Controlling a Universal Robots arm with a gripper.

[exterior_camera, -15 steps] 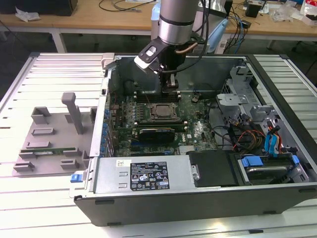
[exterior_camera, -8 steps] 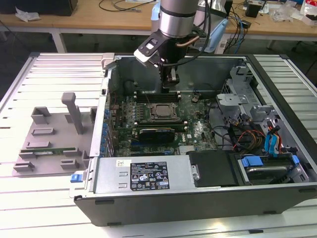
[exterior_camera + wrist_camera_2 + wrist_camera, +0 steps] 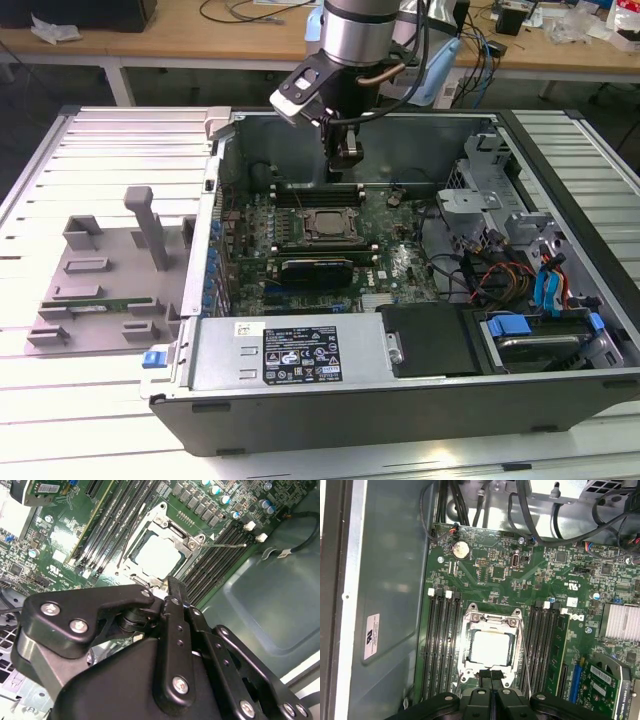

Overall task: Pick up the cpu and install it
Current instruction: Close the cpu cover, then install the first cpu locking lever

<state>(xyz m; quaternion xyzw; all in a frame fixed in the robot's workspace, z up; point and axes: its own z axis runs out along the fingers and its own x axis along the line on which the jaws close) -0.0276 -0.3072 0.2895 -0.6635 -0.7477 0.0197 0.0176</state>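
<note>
The cpu (image 3: 325, 225) lies flat with its silver top up inside the silver socket frame (image 3: 303, 240) on the motherboard of the open computer case. It shows in both wrist views (image 3: 157, 555) (image 3: 491, 647). The frame (image 3: 466, 645) surrounds it, and a thin wire lever (image 3: 525, 650) runs along one side. My gripper (image 3: 347, 152) hangs above the board toward the case's back wall, clear of the chip. Its two black fingers are pressed together with nothing between them (image 3: 492, 674), and the tips sit just over the socket's edge (image 3: 172, 584).
Black memory slots (image 3: 442, 640) flank the socket. A graphics card (image 3: 315, 268) sits in front of it. The power supply (image 3: 290, 355), drive bays (image 3: 540, 335) and coloured cables (image 3: 500, 275) fill the case's front and right. A grey fixture (image 3: 95, 290) with a green memory stick lies outside on the left.
</note>
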